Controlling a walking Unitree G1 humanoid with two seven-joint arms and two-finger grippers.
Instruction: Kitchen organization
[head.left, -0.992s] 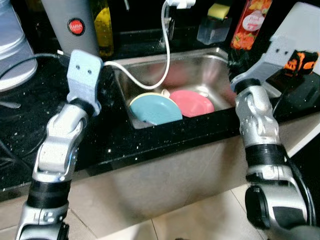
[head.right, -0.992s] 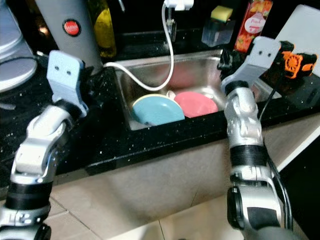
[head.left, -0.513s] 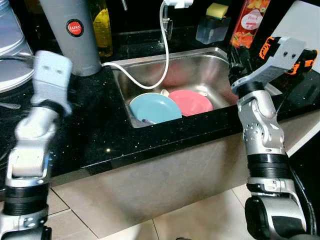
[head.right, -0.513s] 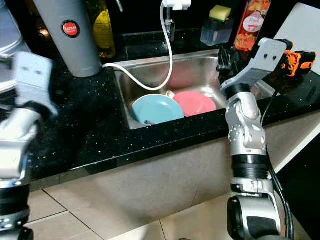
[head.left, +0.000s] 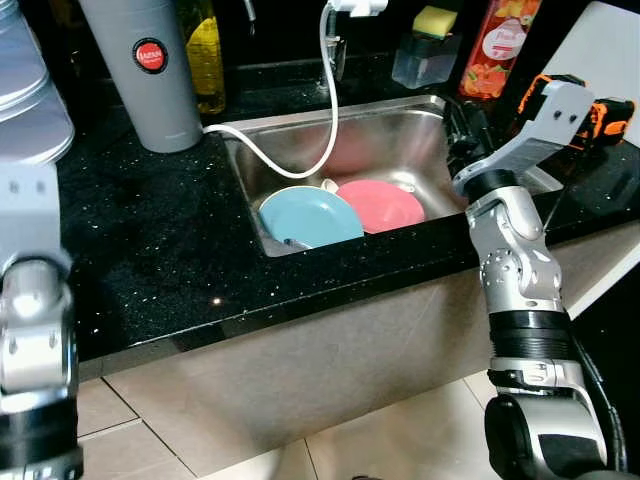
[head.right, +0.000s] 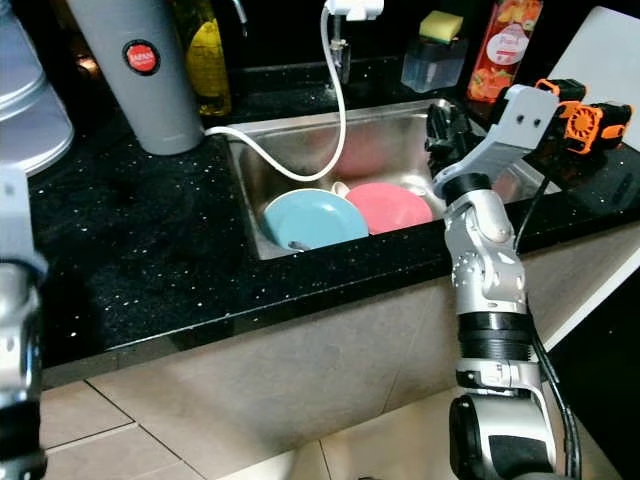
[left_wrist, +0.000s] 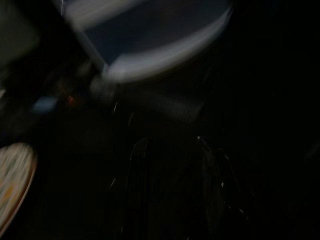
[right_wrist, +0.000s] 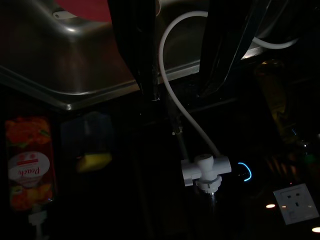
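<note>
Well, my right gripper (right_wrist: 175, 60), jaws apart and empty, hovers at the sink's (head.left: 400, 130) three o'clock rim, both plates (head.left: 310, 215) unmoved inside.

Head pair: looking down and forward over the black bench (head.left: 170, 250) at the sink (head.left: 400, 140), both sharing it. Right wrist: close above the sink rim, facing the faucet (right_wrist: 205, 172). Left wrist: dark, blurred, near the bench.

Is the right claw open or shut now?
Open. The right claw has two black fingers standing apart, with the white hose visible between them.
</note>
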